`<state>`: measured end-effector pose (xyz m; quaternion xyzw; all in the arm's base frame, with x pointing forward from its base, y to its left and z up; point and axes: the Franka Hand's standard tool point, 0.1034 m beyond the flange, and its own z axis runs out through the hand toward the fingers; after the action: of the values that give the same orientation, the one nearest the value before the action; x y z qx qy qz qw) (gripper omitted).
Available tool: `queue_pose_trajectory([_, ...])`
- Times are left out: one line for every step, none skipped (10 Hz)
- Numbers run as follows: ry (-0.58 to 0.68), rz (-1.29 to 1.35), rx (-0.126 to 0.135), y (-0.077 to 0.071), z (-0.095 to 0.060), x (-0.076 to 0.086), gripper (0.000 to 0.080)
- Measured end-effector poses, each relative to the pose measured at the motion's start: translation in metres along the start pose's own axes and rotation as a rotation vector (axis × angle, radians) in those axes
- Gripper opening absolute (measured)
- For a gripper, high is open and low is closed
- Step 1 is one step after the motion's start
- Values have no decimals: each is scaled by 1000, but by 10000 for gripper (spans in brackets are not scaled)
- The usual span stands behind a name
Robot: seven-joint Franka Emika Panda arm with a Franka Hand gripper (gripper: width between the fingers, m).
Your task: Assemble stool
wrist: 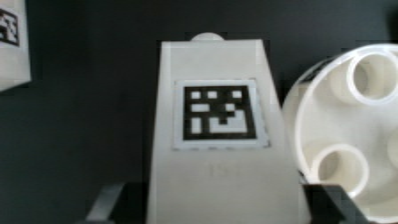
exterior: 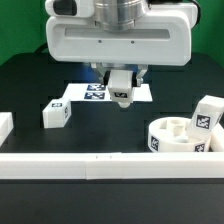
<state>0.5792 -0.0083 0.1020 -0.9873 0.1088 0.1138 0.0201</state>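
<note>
My gripper (exterior: 121, 84) hangs over the middle of the table, shut on a white leg block (exterior: 122, 95) with a black-and-white tag. In the wrist view this leg (wrist: 219, 110) fills the centre, with the dark fingers (wrist: 326, 200) pressed against both its sides. The round white seat (exterior: 176, 137) lies near the front at the exterior view's right, and its sockets show in the wrist view (wrist: 356, 110). A second leg (exterior: 208, 116) leans tilted at the seat's far right. Another leg block (exterior: 57, 115) lies loose on the table at the left.
The marker board (exterior: 88, 94) lies flat behind the held leg. A long white border rail (exterior: 100, 165) runs along the front edge. A white piece (exterior: 5, 125) sits at the far left edge. A tagged block (wrist: 15, 45) shows at the wrist view's corner.
</note>
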Motion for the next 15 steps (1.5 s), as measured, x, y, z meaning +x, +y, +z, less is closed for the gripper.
queue_pose_trajectory([98,7,4,-4,-3,9,337])
queue_pose_trajectory([195,10,12,-14,-4,6,337])
queue_pose_trajectory([247,5,20,-22,-7,-1,337])
queue_pose_trajectory([333,-1,27,-31,-15,4,337])
queue_pose_trajectory([391,-4,32,-39,-18,6,337])
queue_pose_trajectory([472,-9,34,-40,-18,9,337])
queue_pose_trajectory([518,-13,34,-39,-16,9,337])
queue_pose_trajectory([598,-21,37,-44,-18,11,337])
queue_pose_trajectory([630,-40,38,-55,-15,9,337])
queue_pose_trajectory([620,-62,34,-64,-14,9,337])
queue_pose_trajectory([624,-82,31,-68,-15,10,337])
queue_pose_trajectory([624,-98,24,-67,-14,10,337])
queue_pose_trajectory([623,-96,25,-67,-14,10,337])
queue_pose_trajectory([623,-97,25,-67,-14,10,337])
queue_pose_trajectory([622,-104,21,-67,-13,11,337])
